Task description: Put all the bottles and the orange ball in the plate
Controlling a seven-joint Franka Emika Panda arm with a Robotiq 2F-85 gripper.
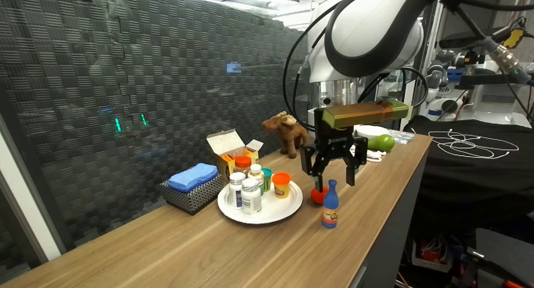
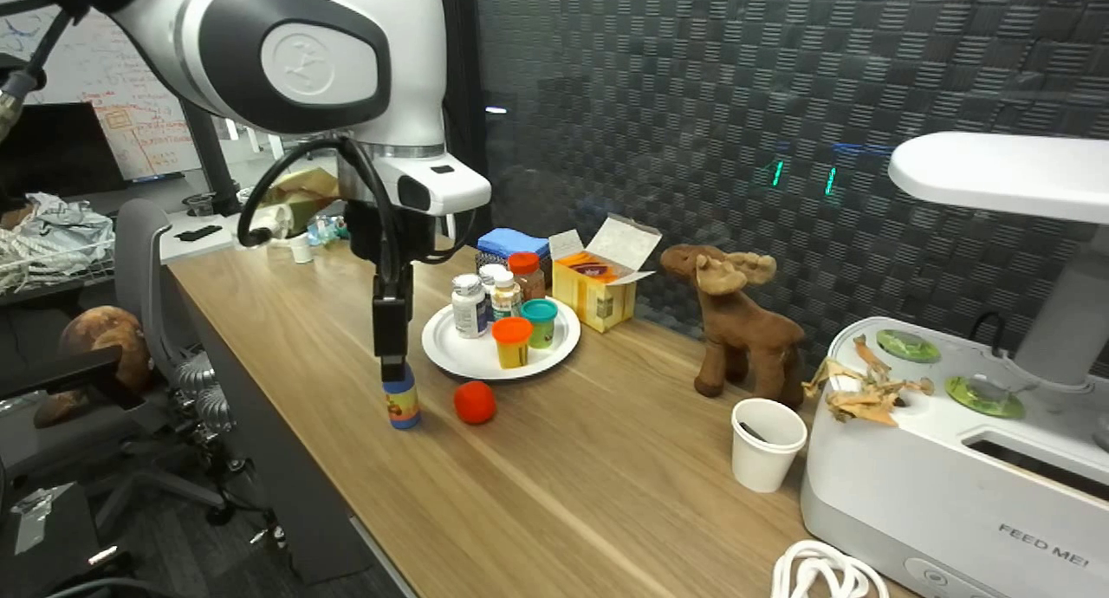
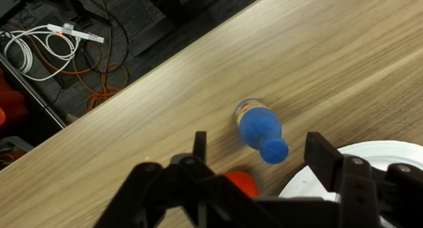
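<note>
Blue and narrow-necked, the upright bottle [image 3: 260,126] was framed by the black gripper [image 3: 255,141], its empty fingers parted wide; by off-centre lowering, toppling was risked.

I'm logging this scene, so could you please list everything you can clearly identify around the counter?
Counter: one, brown, in all views
Plate: one, white, on counter
Capped bottles: three, whitish, on plate
Tubs: two, yellow and green, on plate
Red-lidded jar: one, brownish, by capped bottles
Loose bottle: one, blue, upright near plate
Ball: one, orange-red, near loose bottle
Open carton: one, yellow, near plate
Patterned box: one, dark, near plate
Cloth: one, blue, on patterned box
Plush animal: one, brown, near open carton
Cup: one, white, near plush animal
Machine: one, white, beside cup
Cord: one bundle, white, by machine
Robot arm: one, white and black, above counter
Fingers: two, black, apart near loose bottle
</note>
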